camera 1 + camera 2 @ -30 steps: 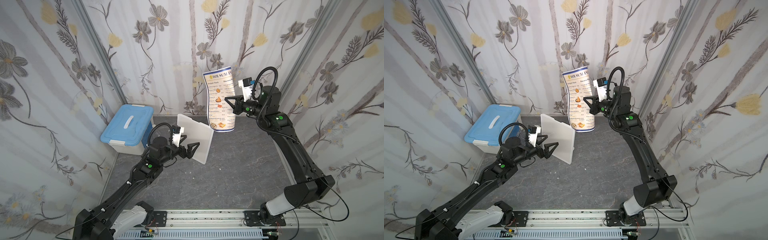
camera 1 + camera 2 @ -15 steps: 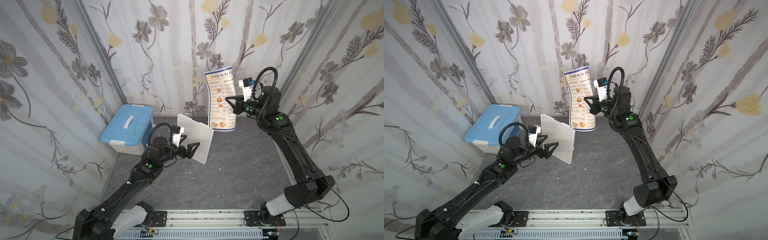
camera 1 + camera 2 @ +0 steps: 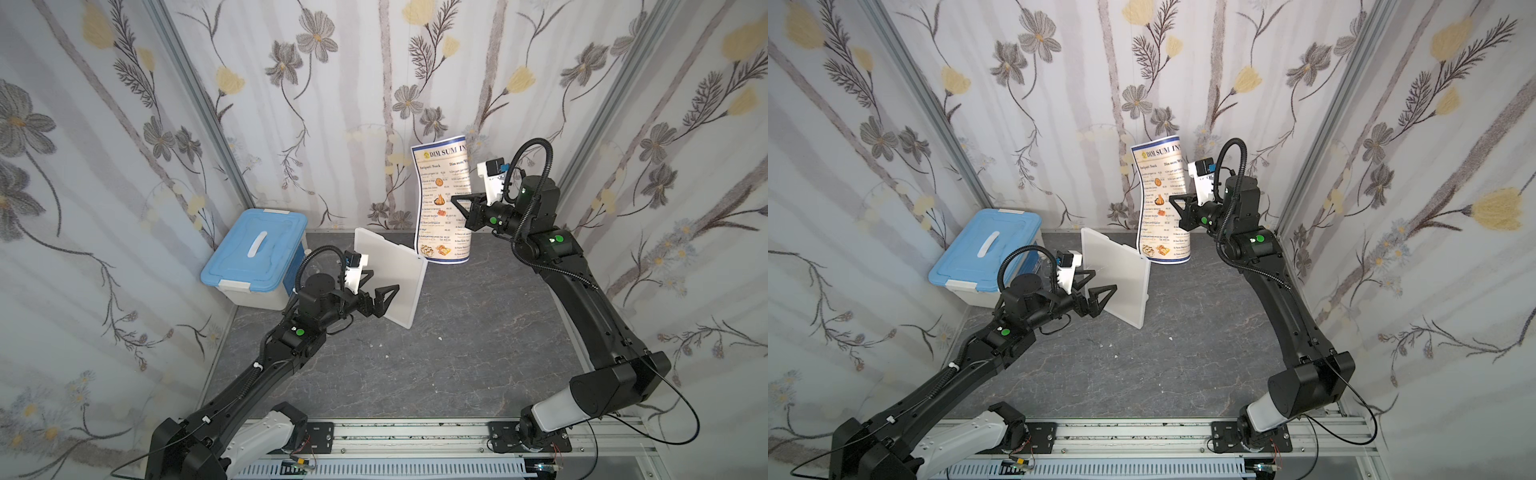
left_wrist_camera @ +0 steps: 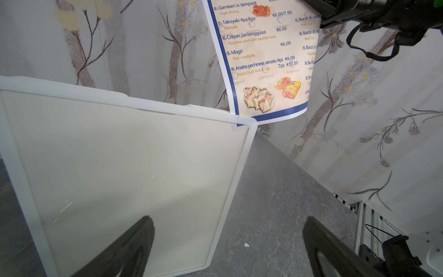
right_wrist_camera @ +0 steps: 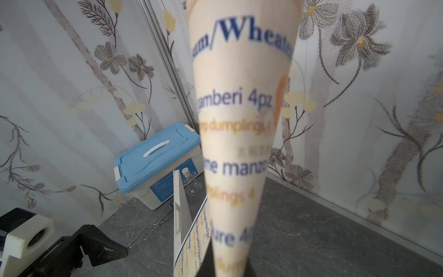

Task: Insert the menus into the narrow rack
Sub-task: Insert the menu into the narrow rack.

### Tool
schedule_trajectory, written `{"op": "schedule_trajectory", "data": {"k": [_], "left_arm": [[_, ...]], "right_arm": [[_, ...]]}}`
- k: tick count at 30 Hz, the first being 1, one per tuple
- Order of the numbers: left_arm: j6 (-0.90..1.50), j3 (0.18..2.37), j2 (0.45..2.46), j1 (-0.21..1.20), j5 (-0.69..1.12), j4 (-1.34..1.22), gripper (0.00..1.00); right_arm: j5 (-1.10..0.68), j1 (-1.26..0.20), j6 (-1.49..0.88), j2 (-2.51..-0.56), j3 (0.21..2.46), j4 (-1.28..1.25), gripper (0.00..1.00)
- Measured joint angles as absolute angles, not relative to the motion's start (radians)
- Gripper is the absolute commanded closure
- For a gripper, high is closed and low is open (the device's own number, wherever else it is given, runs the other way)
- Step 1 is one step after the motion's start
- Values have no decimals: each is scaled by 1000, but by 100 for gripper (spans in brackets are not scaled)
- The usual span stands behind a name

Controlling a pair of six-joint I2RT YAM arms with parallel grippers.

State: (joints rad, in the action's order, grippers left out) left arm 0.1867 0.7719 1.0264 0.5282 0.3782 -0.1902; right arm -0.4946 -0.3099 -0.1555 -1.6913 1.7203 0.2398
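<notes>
My right claw (image 3: 458,208) is clenched on the menu (image 3: 435,195), gripping the side edge nearest my right arm at about mid-height. The menu hangs upright over the back of the counter (image 3: 457,353), bowed along its length, heading uppermost. In the right wrist view it fills the centre, blurred by closeness. Its lower corner meets the top corner of the rack (image 3: 405,266). In the left wrist view the blue border of that corner shows through the translucent panel, but I cannot tell whether it sits inside the slot or behind it. The rack stands on edge on the counter, between my two arms. My left claw (image 3: 384,279) is released, jaws spread wide, at the lower part of the rack. One finger crosses in front of the panel, and contact cannot be confirmed. A wire stand (image 5: 153,227) lies on the counter just beside the foot of the rack. A blue-lidded box (image 3: 253,253) sits in the back corner beside my left arm.
</notes>
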Motion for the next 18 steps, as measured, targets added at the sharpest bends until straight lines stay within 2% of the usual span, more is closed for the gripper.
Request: {"op": "schedule_trajectory", "data": {"k": [18], "left_arm": [[187,772,1022,526,378,-190,0]], "right_arm": [[-443,-345,-182,-1685,1658,168,96]]}}
